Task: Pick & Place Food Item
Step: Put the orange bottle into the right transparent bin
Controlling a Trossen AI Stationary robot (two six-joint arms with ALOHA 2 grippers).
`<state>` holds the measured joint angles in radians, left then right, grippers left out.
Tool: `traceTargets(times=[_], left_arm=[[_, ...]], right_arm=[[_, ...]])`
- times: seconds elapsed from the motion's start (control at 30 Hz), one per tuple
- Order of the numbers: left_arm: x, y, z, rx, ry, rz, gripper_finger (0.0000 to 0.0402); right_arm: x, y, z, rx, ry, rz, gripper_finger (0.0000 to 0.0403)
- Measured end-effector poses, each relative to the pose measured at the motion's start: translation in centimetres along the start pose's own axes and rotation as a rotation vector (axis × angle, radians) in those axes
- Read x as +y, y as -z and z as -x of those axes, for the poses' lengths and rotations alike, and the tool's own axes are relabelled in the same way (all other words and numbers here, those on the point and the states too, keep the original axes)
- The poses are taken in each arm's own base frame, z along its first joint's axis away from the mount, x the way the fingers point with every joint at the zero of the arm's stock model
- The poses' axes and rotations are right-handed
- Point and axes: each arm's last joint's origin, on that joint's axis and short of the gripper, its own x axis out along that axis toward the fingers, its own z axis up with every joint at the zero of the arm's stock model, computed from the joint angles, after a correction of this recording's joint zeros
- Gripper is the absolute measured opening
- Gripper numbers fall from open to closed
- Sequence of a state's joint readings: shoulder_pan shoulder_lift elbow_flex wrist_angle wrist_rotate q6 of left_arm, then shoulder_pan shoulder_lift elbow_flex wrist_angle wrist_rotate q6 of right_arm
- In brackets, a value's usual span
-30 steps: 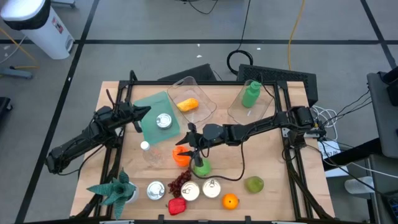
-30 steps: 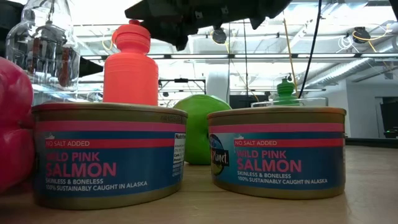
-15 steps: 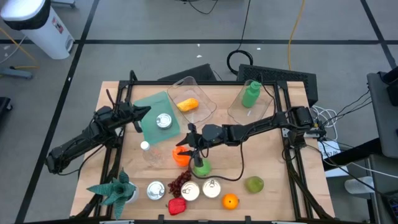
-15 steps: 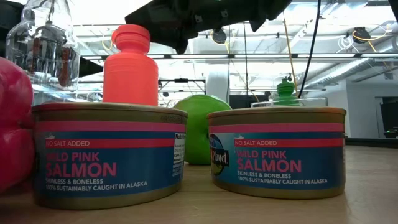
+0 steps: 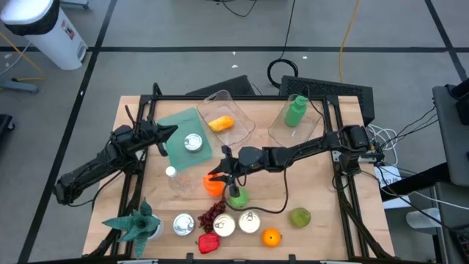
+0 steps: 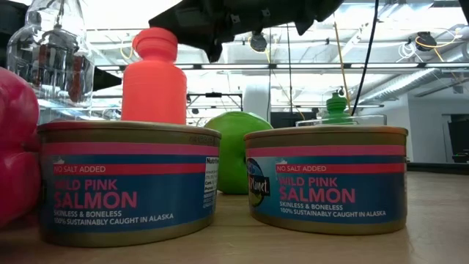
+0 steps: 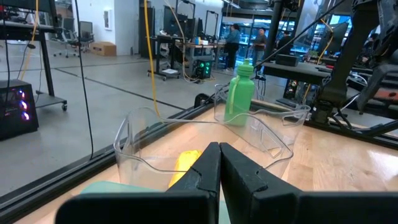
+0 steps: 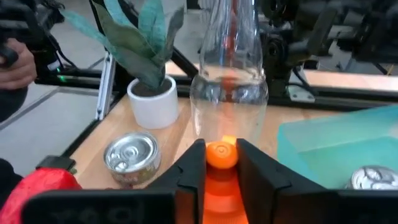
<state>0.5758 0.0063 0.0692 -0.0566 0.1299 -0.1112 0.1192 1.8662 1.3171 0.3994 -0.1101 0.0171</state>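
Note:
An orange bottle (image 5: pixel 213 185) stands upright on the table's middle, and its round cap (image 8: pixel 221 155) shows in the right wrist view. My right gripper (image 5: pixel 219 177) reaches in from the table's right side and is shut on that cap. In the low view the orange bottle (image 6: pixel 154 73) stands behind two salmon cans, under the dark arm. My left gripper (image 5: pixel 171 130) waits shut at the table's left, beside a teal board (image 5: pixel 179 150); its closed fingers (image 7: pixel 219 168) point at a clear tub. My right gripper pinches the orange bottle's cap (image 8: pixel 221 155) between its two fingers (image 8: pixel 194 163), one on each side. The fingers come nearly level from the table's right side. The bottle stays upright with its base on the table.
A clear glass bottle (image 8: pixel 228 68) stands just beyond the cap, and a green ball (image 5: pixel 237 196) is close by. A potted plant (image 5: pixel 135 224), cans (image 5: pixel 183 223), grapes (image 5: pixel 212 213), a red pepper (image 5: pixel 208 242), an orange (image 5: pixel 271 237) and an apple (image 5: pixel 299 216) crowd the near edge. Clear tubs (image 5: pixel 227 117) stand far.
My right gripper has stayed in place and drawn its fingers together around the orange bottle's cap, taking hold. The bottle has not moved.

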Motion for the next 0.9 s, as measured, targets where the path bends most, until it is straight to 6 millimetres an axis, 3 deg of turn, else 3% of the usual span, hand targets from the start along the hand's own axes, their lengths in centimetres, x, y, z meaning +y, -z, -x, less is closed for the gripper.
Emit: traceTargets(times=[0.07, 0.27, 0.4, 0.7, 0.9], left_arm=[[0.0, 0.0, 0.0, 0.000, 0.000, 0.000, 0.0015], [0.0, 0.0, 0.0, 0.000, 0.000, 0.000, 0.0015], [0.0, 0.0, 0.0, 0.003, 0.000, 0.000, 0.0015], [0.0, 0.2, 0.0, 0.016, -0.002, 0.000, 0.0015], [0.0, 0.2, 0.0, 0.016, -0.002, 0.001, 0.0015]], right_arm=[[0.1, -0.5, 0.3, -0.017, -0.018, 0.005, 0.0046], [0.2, -1.8, 1.2, -0.053, -0.022, 0.007, 0.0058], [0.2, -3.8, 3.2, -0.050, -0.014, 0.002, 0.0067], [0.7, -9.8, 13.2, -0.017, 0.200, 0.093, 0.0060], [1.0, -11.8, 20.4, 0.002, 0.413, 0.107, 0.0060]])
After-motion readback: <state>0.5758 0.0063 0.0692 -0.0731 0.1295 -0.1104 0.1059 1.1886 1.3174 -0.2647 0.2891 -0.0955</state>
